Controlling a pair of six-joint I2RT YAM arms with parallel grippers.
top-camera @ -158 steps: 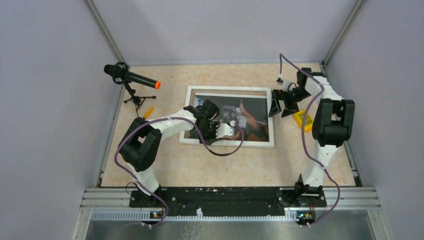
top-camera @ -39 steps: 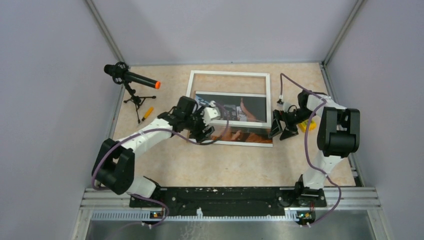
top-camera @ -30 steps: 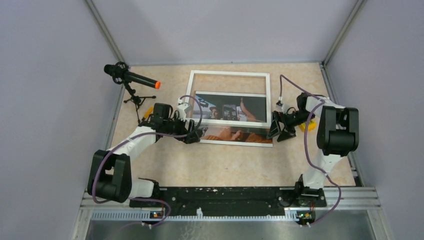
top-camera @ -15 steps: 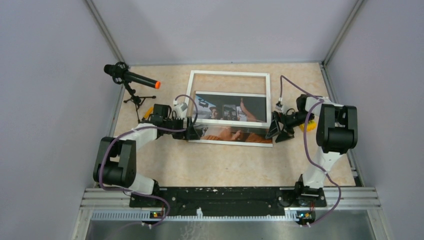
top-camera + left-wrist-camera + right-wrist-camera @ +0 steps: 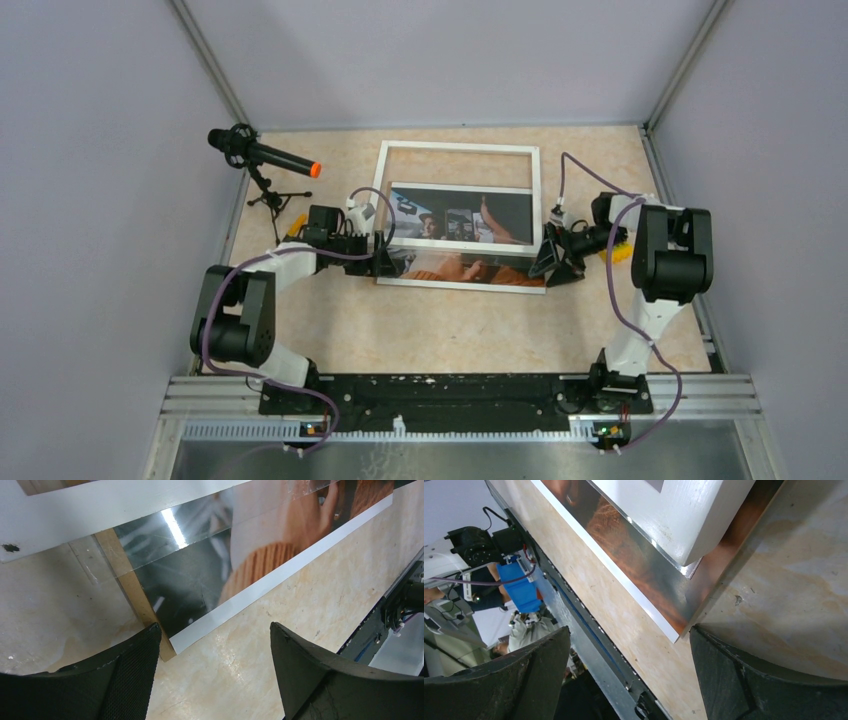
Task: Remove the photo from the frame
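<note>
From where I stand, the frame [image 5: 460,148] lies flat on the table [image 5: 450,330], set toward the far side. The photo [image 5: 470,272] no longer sits square in it. Its near strip pokes out past the white near rail, while its far edge shows partway down the opening. That offset looks deliberate to me, since it bares two near corners that could not otherwise be reached.

Both arms are down low at those corners. The left jaws are spread wide and grasp nothing. In the left wrist view the photo's near-left corner sits just ahead of the gap between them, with a brown board strip [image 5: 134,592] running along the print's edge. One finger [image 5: 131,672] is right beside that strip, though I cannot tell whether it touches. The right jaws are likewise released and empty, straddling the near-right corner where the white rail overlaps the glossy print.

I would say the photo is half freed, and each side is lined up to pinch a corner and draw it clear.
</note>
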